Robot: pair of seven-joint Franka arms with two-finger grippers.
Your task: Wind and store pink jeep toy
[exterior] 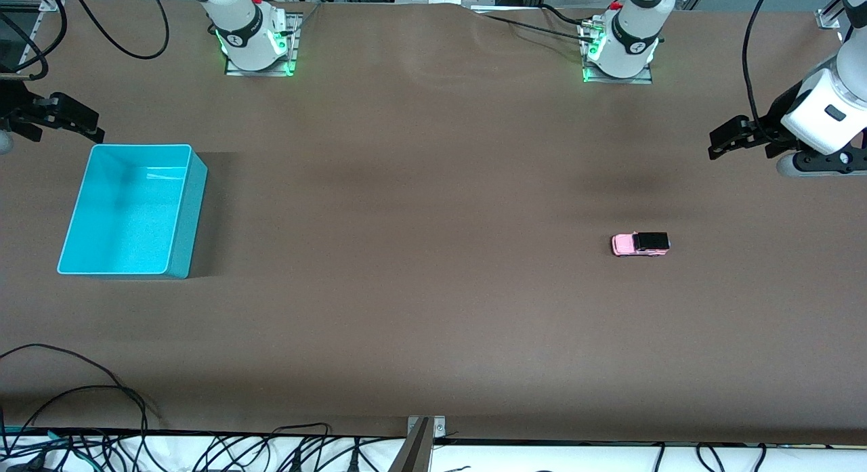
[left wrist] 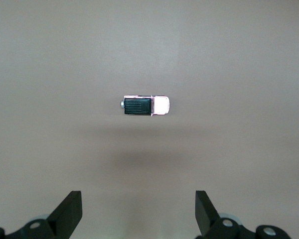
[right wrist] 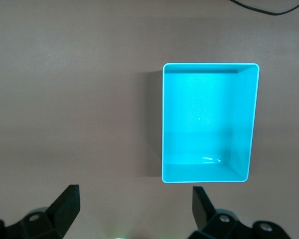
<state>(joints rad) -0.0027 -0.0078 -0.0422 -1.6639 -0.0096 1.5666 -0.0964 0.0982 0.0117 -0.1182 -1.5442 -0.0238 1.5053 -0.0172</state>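
We are at the start: the pink jeep toy (exterior: pixel 640 244) sits untouched toward the left arm's end of the table, well apart from the turquoise bin (exterior: pixel 179 252). Left gripper (exterior: pixel 726 141) and right gripper (exterior: pixel 80 123) hang wide and empty. Next, we judge, the left gripper must descend onto the jeep.

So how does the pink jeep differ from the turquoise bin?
The pink jeep toy is tiny, pink with a black roof; the turquoise bin is far larger, one colour, open-topped and empty. The jeep sits toward the left arm's end, the bin toward the right arm's. Both rest on the table.
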